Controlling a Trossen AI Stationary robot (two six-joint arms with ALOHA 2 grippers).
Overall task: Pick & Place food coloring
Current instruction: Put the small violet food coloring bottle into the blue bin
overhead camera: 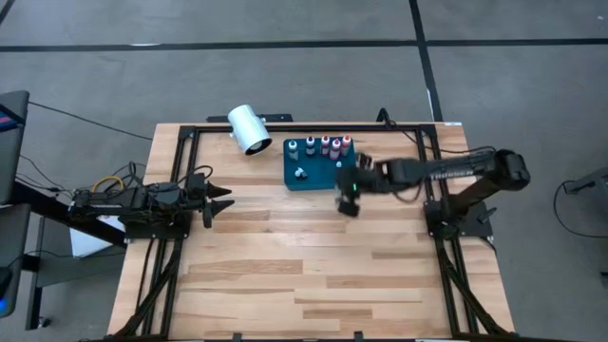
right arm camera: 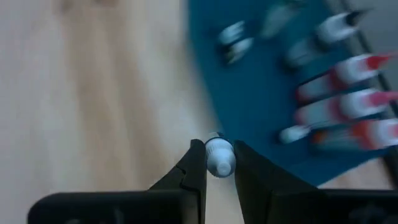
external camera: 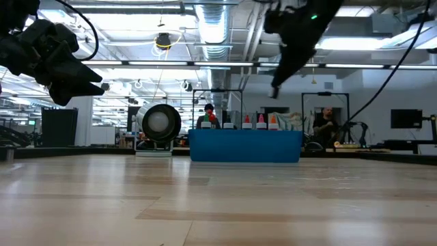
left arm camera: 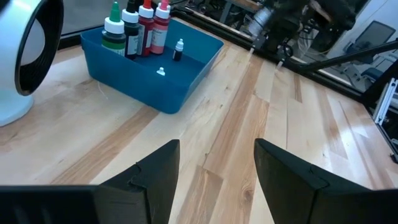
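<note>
A blue tray (overhead camera: 313, 173) sits on the far middle of the table. Several small food coloring bottles (overhead camera: 323, 145) stand along its far wall, red- and green-topped in the left wrist view (left arm camera: 140, 31). A smaller bottle (left arm camera: 178, 50) and a white cap (left arm camera: 160, 71) sit on the tray floor. My right gripper (right arm camera: 219, 149) is shut on a tiny white-capped bottle beside the tray's near right corner (overhead camera: 347, 201), raised high in the low view (external camera: 276, 87). My left gripper (left arm camera: 217, 152) waits open at the table's left (overhead camera: 226, 202). My right gripper pinches a tiny bottle by its white cap end (right arm camera: 219, 159) between its two fingertips, coming from above and pointing down. The bottle is lifted clear, over the wood just beside the tray's edge. Its body below the cap is hidden by the cap and fingers.
A big white cylinder (overhead camera: 249, 129) lies on its side left of the tray, near the far edge. A black frame (overhead camera: 190, 133) borders the table. Bare wood (overhead camera: 313, 266) spreads across the near half. People and equipment show in the room beyond (external camera: 324, 123).
</note>
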